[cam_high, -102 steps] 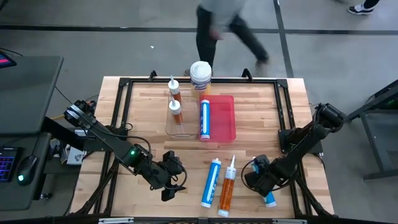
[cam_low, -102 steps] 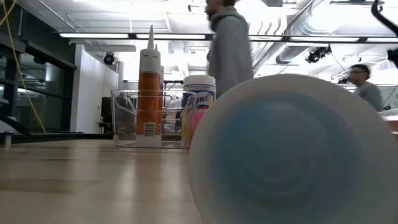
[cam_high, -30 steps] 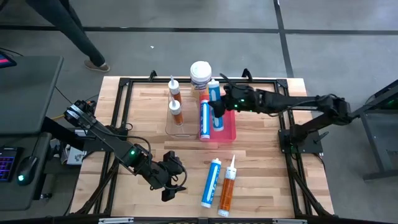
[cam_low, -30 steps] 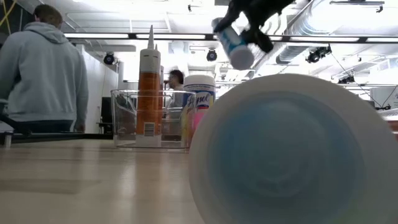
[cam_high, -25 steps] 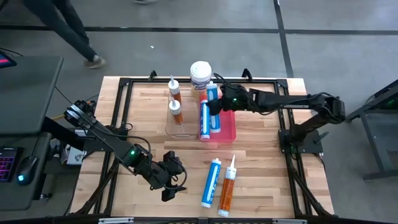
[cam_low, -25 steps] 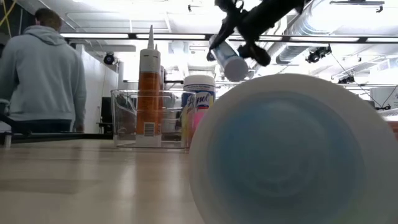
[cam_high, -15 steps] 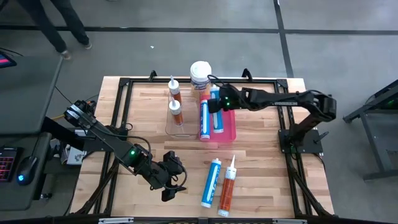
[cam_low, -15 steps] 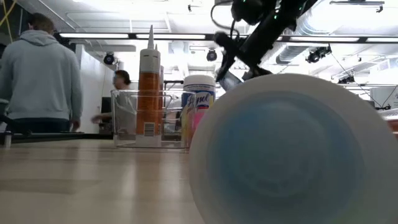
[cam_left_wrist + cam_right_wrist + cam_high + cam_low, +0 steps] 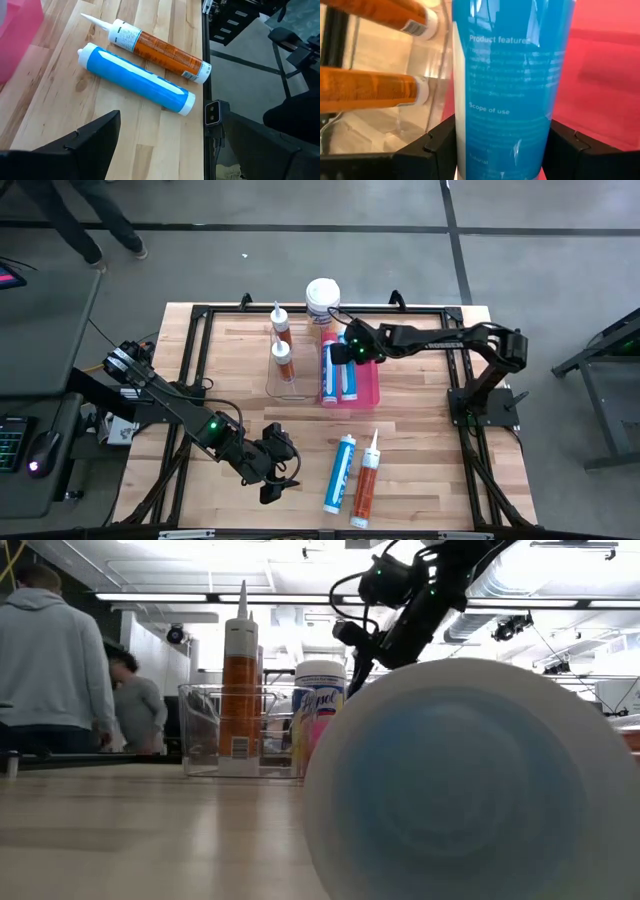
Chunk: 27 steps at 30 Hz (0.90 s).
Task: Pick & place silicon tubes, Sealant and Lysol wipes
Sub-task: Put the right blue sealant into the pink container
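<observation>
- High view: the right gripper (image 9: pixel 349 352) reaches over the pink tray (image 9: pixel 366 385) near the far edge of the tabletop (image 9: pixel 420 430), its jaws closed on a blue tube (image 9: pixel 351 376) lying lengthwise in the tray beside a second blue tube (image 9: pixel 328 375). The arm hides the held tube's far end.
- The wipes canister (image 9: pixel 322 302) stands upright at the far edge, just behind the tray. Two orange tubes (image 9: pixel 281 340) stand in a clear bin (image 9: pixel 288 380) left of the tray.
- The left gripper (image 9: pixel 276 480) waits near the front edge, jaws wide and holding nothing. A blue tube and an orange tube (image 9: pixel 366 488) lie side by side near the front, with bare wood between them and the tray.
- Low view: a large blurred round end (image 9: pixel 470 780) fills the right side, hiding most of the tray.
- Right wrist view: the held tube fills the space between the fingers (image 9: pixel 432 147).
</observation>
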Each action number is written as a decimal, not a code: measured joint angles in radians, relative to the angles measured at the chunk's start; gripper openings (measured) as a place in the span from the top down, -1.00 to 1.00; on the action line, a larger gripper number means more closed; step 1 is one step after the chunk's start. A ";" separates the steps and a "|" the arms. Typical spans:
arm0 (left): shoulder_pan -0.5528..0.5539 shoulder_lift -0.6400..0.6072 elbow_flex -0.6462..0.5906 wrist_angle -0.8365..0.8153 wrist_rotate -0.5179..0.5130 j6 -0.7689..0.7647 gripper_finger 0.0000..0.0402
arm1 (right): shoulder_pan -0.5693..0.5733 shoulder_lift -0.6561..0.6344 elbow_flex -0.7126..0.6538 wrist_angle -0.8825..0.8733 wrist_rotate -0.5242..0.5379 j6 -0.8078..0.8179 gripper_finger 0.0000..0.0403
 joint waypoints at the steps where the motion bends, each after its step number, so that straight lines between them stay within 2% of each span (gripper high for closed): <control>1: 0.000 0.000 0.000 0.000 0.000 0.000 -0.72 | -0.003 0.001 0.000 -0.004 -0.001 0.016 -0.04; 10: 0.000 0.000 0.000 0.000 0.000 0.000 -0.72 | -0.011 0.016 0.000 -0.021 -0.004 0.082 -0.04; 27: 0.000 0.000 0.000 0.035 -0.002 0.000 -0.72 | -0.009 0.115 0.000 0.024 -0.042 0.090 -0.04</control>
